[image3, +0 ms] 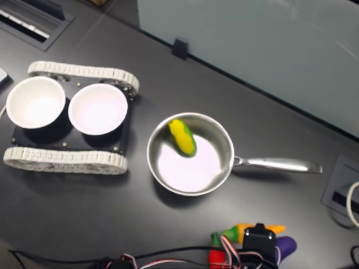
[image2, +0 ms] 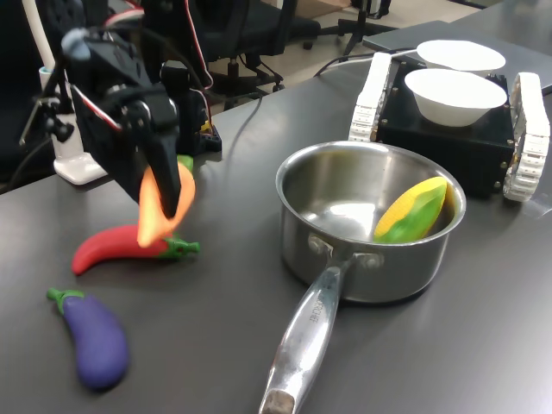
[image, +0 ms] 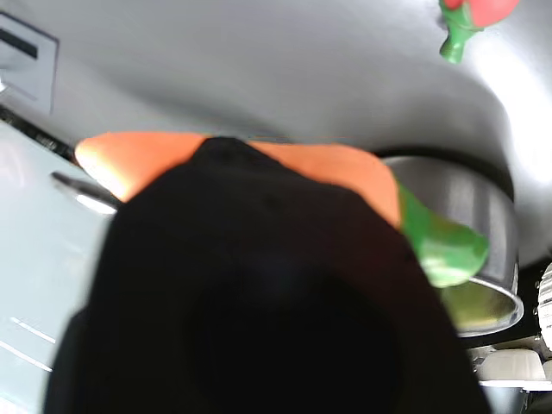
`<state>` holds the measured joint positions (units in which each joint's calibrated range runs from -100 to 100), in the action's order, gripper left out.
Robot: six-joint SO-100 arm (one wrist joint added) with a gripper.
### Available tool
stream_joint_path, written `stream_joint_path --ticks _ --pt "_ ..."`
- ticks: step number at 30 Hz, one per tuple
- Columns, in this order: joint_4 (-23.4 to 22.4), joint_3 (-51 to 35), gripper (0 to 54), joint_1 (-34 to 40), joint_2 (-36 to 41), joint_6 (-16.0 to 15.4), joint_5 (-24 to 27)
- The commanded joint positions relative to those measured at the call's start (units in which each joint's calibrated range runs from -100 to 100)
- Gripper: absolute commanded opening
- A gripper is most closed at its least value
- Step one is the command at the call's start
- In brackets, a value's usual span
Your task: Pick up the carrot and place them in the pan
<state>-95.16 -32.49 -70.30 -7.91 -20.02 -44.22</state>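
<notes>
The orange carrot (image2: 155,211) with its green top hangs tip-down above the table, clear of the surface, at the first exterior view's left. My black gripper (image2: 168,191) is shut on its middle. In the wrist view the carrot (image: 142,157) lies crosswise behind a dark finger (image: 250,259), its leafy end towards the pan (image: 470,203). The steel pan (image2: 297,220) stands upright to the first exterior view's right of the gripper, handle towards the camera. In the second exterior view the carrot (image3: 270,228) and gripper (image3: 258,238) are near the bottom edge, below the pan (image3: 185,168).
A yellow-green corn cob (image2: 414,211) leans inside the pan. A red chili (image2: 108,247) lies on the table under the carrot, and a purple eggplant (image2: 95,341) lies nearer the camera. Two white bowls (image2: 453,95) sit on a tracked black base behind the pan.
</notes>
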Motion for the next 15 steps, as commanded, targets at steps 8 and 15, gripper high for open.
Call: stream_joint_path --ticks 8,15 --pt "4.28 -4.63 0.2 -5.05 11.92 -6.96 6.79" --pt "13.24 -0.72 0.2 -4.36 16.47 -6.87 17.34"
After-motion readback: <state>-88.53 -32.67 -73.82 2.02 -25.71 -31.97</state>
